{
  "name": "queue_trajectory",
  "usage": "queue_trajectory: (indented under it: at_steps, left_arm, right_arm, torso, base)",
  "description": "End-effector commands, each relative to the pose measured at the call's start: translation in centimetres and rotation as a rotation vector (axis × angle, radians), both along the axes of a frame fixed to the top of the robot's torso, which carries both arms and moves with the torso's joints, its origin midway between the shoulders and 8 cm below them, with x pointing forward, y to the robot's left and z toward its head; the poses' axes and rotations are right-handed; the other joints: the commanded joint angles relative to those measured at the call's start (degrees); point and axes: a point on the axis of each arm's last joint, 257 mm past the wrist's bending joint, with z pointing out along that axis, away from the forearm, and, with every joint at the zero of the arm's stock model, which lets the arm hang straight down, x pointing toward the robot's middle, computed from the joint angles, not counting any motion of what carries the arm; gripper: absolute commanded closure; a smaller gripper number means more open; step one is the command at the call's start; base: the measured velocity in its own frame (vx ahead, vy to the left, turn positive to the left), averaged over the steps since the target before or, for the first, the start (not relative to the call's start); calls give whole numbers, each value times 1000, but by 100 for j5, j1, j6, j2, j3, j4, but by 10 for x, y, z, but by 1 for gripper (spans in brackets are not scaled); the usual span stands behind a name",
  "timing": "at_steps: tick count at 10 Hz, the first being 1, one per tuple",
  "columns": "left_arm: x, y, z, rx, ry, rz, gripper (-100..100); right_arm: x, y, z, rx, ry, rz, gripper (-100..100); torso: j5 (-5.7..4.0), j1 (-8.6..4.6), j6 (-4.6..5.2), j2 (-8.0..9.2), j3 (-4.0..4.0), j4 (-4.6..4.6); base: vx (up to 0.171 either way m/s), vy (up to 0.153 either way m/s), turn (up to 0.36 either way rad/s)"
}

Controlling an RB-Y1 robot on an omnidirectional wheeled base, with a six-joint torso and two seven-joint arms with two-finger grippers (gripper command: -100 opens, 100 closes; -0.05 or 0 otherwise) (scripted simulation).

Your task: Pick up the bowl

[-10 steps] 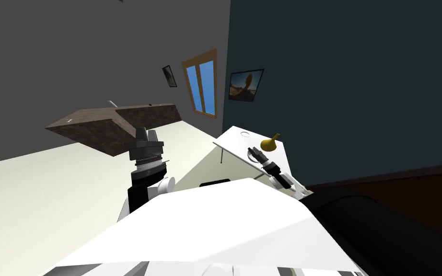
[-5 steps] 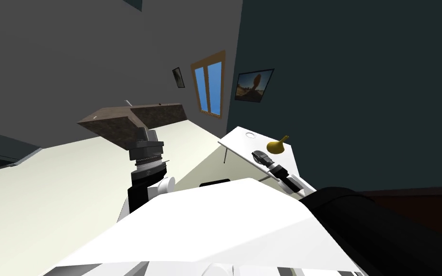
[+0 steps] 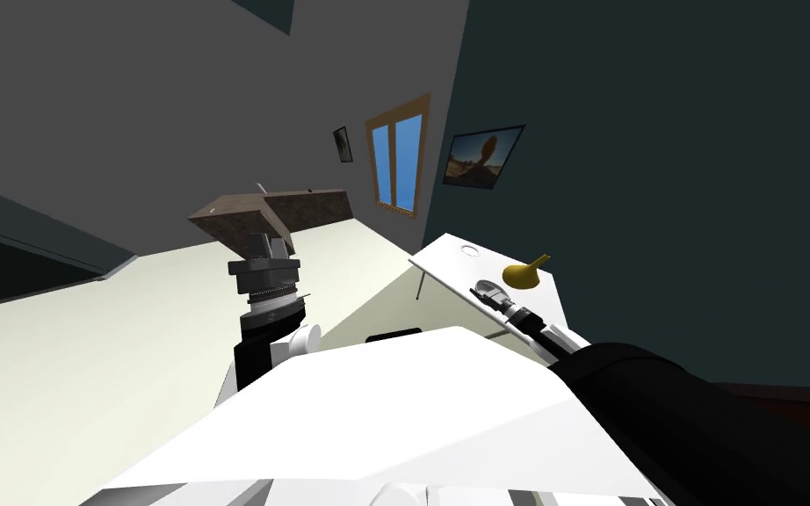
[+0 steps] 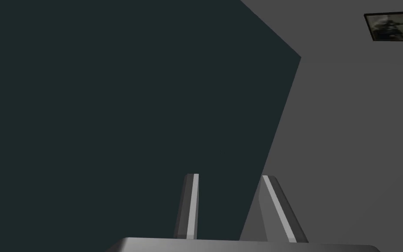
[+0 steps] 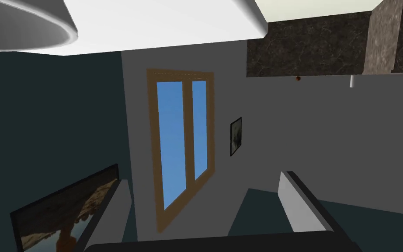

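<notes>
A small, round white bowl [image 3: 469,251] sits on the white table [image 3: 444,266] towards its far end. In the right wrist view its curved rim [image 5: 30,30] shows close by, off to one side of the fingers on the table [image 5: 165,22]. My right gripper [image 3: 485,288] [image 5: 205,210] hovers low over the table, just short of the bowl. It is open wide with nothing between its fingers. My left arm [image 3: 264,281] is raised in front of me, away from the table. Its gripper [image 4: 233,208] is open, its fingers a narrow gap apart and holding nothing.
A yellow gourd-shaped thing [image 3: 524,273] stands on the table right beside my right gripper. A dark teal wall runs behind the table. A brown stone-patterned counter [image 3: 254,215] lies ahead to the left across pale floor [image 3: 87,351]. A black area [image 3: 8,272] opens at far left.
My head view has swung: table, window and brown counter now sit further right, and the black area has come in at left. The left arm keeps its pose; the right arm has moved, but its gripper stays by the bowl.
</notes>
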Motion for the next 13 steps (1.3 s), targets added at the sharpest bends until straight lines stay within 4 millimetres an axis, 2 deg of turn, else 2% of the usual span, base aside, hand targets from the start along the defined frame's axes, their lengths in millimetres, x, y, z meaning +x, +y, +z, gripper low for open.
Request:
queue_trajectory:
  at_steps: [1, 2, 3, 6, 8, 9, 12, 13]
  left_arm:
    - [0, 0, 0, 0, 0, 0, 0]
    - [0, 0, 0, 0, 0, 0, 0]
    - [0, 0, 0, 0, 0, 0, 0]
    - [0, 0, 0, 0, 0, 0, 0]
    - [0, 0, 0, 0, 0, 0, 0]
    - [0, 0, 0, 0, 0, 0, 0]
    - [0, 0, 0, 0, 0, 0, 0]
    - [0, 0, 0, 0, 0, 0, 0]
  right_arm:
    - [-8, -17, -10, -48, 34, -12, -100]
    - [-17, -30, -15, -136, 65, 6, -100]
    - [-23, -40, -22, -136, 85, -15, -100]
    - [-50, -76, -36, -298, 174, 6, -100]
    - [-56, -83, -41, -297, 190, -11, -100]
    - [-68, -97, -45, -371, 229, 10, -100]
    - [-92, -123, -55, -437, 298, 3, -100]
    - [-109, -140, -60, -499, 350, 16, -100]
  torso:
    - [0, 0, 0, 0, 0, 0]
    - [-1, -3, 3, 1, 0, 0]
    - [-1, -2, 0, 2, 1, 0]
    - [-2, -6, 4, -2, -1, -1]
    - [-1, -5, 4, -1, -1, 0]
    - [-4, -15, 5, 1, 0, 0]
    - [-1, -4, 1, -2, -1, 0]
    - [-2, -9, 5, 0, 0, 0]
  base:
    - [-1, 67, 113]
    - [-8, 72, 194]
    - [6, 55, 100]
    - [9, 66, 154]
    - [8, 46, 51]
    - [4, 53, 199]
    - [10, 58, 105]
    - [7, 53, 178]
